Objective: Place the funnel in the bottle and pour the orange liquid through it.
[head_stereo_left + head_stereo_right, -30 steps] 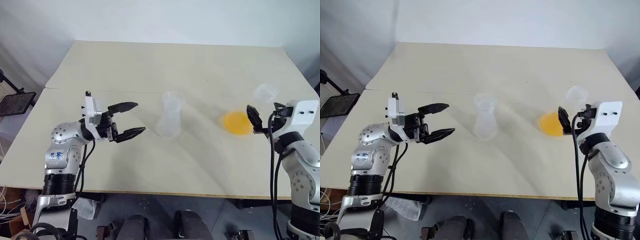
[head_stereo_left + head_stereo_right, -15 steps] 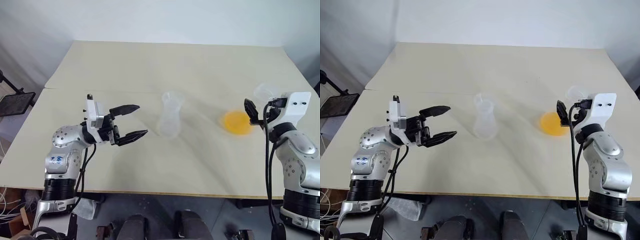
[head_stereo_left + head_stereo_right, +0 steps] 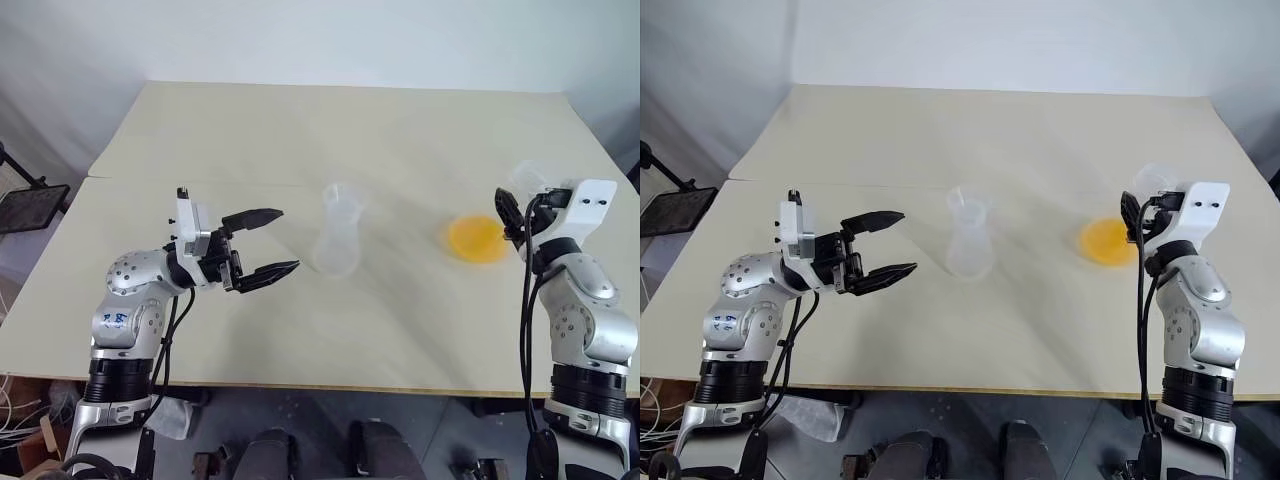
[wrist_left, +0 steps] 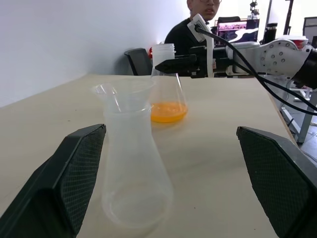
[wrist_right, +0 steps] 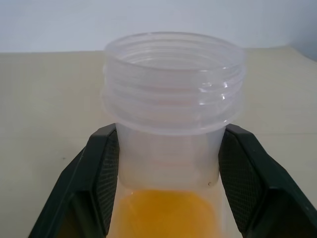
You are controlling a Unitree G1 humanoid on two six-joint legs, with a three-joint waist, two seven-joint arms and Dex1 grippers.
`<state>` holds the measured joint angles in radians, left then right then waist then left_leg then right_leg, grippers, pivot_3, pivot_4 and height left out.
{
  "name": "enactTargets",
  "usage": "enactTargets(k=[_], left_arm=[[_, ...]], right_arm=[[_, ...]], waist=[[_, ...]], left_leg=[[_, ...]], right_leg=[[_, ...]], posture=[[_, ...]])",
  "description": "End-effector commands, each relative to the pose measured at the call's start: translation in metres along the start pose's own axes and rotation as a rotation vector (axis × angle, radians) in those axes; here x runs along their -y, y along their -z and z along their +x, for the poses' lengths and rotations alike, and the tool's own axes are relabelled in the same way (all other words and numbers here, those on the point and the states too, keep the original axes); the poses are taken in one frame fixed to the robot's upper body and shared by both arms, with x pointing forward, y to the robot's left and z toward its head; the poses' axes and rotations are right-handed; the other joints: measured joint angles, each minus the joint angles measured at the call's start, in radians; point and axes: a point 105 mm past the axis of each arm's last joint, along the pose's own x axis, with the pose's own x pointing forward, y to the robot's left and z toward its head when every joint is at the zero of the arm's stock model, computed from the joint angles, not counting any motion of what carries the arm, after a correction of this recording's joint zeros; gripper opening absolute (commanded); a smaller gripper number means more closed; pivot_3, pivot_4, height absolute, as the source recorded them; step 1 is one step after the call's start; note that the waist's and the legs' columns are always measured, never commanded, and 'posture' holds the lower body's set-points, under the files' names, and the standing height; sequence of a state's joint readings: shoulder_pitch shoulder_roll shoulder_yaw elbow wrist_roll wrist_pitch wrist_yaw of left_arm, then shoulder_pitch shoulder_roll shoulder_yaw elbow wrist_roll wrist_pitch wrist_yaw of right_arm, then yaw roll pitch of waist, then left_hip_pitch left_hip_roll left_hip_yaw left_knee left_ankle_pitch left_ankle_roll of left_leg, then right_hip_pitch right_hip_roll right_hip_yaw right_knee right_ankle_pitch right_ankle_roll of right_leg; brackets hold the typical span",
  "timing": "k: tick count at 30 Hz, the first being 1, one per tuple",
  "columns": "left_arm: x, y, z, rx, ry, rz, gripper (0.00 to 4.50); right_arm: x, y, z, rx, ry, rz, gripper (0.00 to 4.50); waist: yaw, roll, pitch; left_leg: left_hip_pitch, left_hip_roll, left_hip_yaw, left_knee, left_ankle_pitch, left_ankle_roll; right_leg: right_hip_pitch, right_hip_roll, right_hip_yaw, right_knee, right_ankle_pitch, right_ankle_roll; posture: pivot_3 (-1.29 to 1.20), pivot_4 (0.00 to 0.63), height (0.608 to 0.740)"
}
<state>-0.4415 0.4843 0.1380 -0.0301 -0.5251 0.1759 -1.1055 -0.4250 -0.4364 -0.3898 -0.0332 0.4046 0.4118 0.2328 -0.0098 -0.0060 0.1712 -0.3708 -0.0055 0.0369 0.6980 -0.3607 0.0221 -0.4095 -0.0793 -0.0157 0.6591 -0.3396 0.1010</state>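
Funnel: a small clear colourless plastic funnel (image 4: pixel 119 91) is seen seated in the wide neck of the frosted whitish plastic conical bottle (image 3: pixel 340 237), which stands upright near the middle of the pale beige surface (image 3: pixel 300 130)

The bright yellow-orange liquid (image 3: pixel 476 240) is held in the base of a clearer, wider-based conical flask (image 4: pixel 167 84) standing upright on the surface toward the robot's right, well apart from the bottle. Its threaded neck (image 5: pixel 173 84) is seen from the right wrist view between the two black fingers (image 5: pixel 101 173), with both pads pressed against the neck just under the thread. The right gripper (image 3: pixel 508 215) is thus closed on the flask neck, and the flask base is seen resting on the surface

The left gripper (image 3: pixel 268 241) is held above the surface on the robot's left, beside the bottle but apart from it, pointing at it with fingers (image 4: pixel 74 168) spread wide and nothing between them

A seated person (image 4: pixel 190 29) is visible beyond the far end of the surface in the left wrist view
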Motion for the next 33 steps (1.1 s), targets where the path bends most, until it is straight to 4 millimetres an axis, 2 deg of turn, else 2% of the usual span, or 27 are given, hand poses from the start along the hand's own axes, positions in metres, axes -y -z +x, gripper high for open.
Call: enactTargets(k=[1, 6, 12, 20, 33], left_arm=[[0.002, -0.009, -0.001, 0.030, 0.007, 0.028, 4.50], [0.002, -0.009, -0.003, 0.029, 0.000, 0.026, 4.50], [0.002, -0.008, -0.003, 0.026, 0.001, 0.024, 4.50], [0.001, -0.006, -0.002, 0.027, 0.003, 0.022, 4.50], [0.001, -0.010, 0.000, 0.024, -0.007, 0.030, 4.50]], right_arm=[[-0.004, -0.018, 0.000, 0.072, -0.027, -0.010, 2.48], [-0.006, -0.011, -0.001, 0.041, -0.051, 0.016, 2.48], [-0.002, -0.019, 0.001, 0.060, -0.027, -0.003, 4.40], [-0.006, -0.026, 0.010, 0.061, -0.034, 0.024, 4.40], [-0.007, -0.011, 0.014, 0.014, -0.008, 0.051, 4.40]], waist=[[-0.002, 0.000, 0.000], [-0.008, 0.000, 0.000], [-0.017, 0.000, 0.000], [-0.018, 0.000, 0.000], [-0.018, 0.000, 0.000]], left_leg=[[0.000, 0.000, 0.000, 0.000, 0.000, 0.000], [0.000, 0.000, 0.000, 0.000, 0.000, 0.000], [0.000, 0.000, -0.001, -0.001, 0.000, 0.000], [0.000, 0.000, -0.001, -0.001, 0.000, 0.000], [0.000, 0.000, -0.001, -0.001, 0.000, 0.000]], right_leg=[[0.000, 0.000, 0.000, 0.000, 0.000, 0.000], [0.000, 0.000, 0.000, 0.000, 0.000, 0.000], [0.000, 0.000, 0.000, 0.000, 0.000, 0.000], [0.000, 0.000, 0.000, 0.000, 0.000, 0.000], [0.000, 0.000, 0.000, -0.001, 0.000, 0.000]], posture=[[0.00, 0.150, 0.740], [0.00, 0.150, 0.740], [0.00, 0.150, 0.740], [0.00, 0.150, 0.740], [0.00, 0.150, 0.740]])
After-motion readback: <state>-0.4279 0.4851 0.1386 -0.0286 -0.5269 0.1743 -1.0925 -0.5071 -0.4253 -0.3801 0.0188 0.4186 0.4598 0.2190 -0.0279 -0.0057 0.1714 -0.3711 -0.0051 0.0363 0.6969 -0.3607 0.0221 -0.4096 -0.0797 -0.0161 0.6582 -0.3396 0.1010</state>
